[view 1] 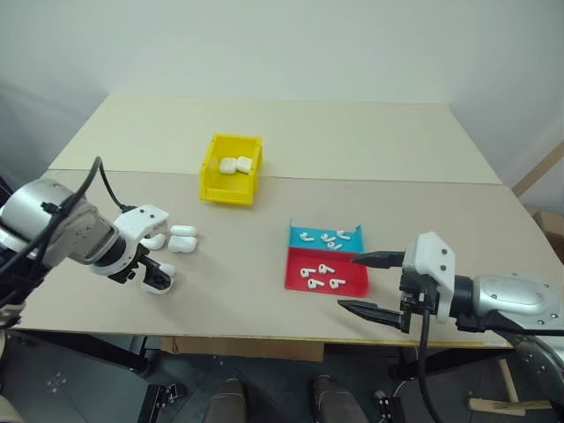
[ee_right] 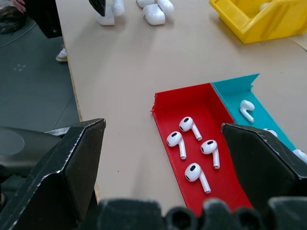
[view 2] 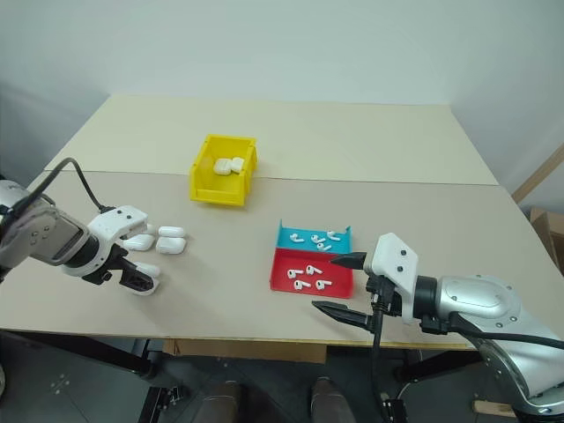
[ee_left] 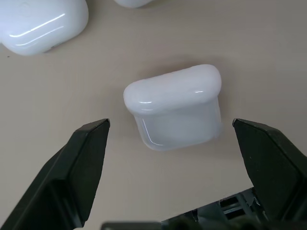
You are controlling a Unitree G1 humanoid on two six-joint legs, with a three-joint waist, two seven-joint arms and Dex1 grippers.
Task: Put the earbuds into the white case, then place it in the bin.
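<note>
1. Head views: the left gripper (view 1: pixel 157 275) points down at the near left of the table (view 1: pixel 352 141), fingers apart. A white case (view 1: pixel 164 288) stands on the table between the fingertips, mostly hidden by them. Two more cases (view 1: pixel 182 240) lie just beyond it, one partly covered by the wrist. The yellow bin (view 1: pixel 231 169) farther back holds two white cases; its near wall hides neither of them. The right gripper (view 1: pixel 374 284) hangs at the near edge just beside the red and blue tray (view 1: pixel 327 258), jaws wide, nothing between them. The earbuds (view 1: pixel 319 275) in the tray are too small to count surely.
2. Left wrist view: the white case (ee_left: pixel 175 106) stands upright on the table, lid shut, clear of both black fingers (ee_left: pixel 84 163); gaps show on either side. Two other cases are cut off at the frame edge.
3. Right wrist view: four earbuds (ee_right: pixel 192 146) lie in the red half, stems plain. The blue half's earbuds are partly hidden behind a finger (ee_right: pixel 261 163). The bin (ee_right: pixel 259 19) is cropped.
</note>
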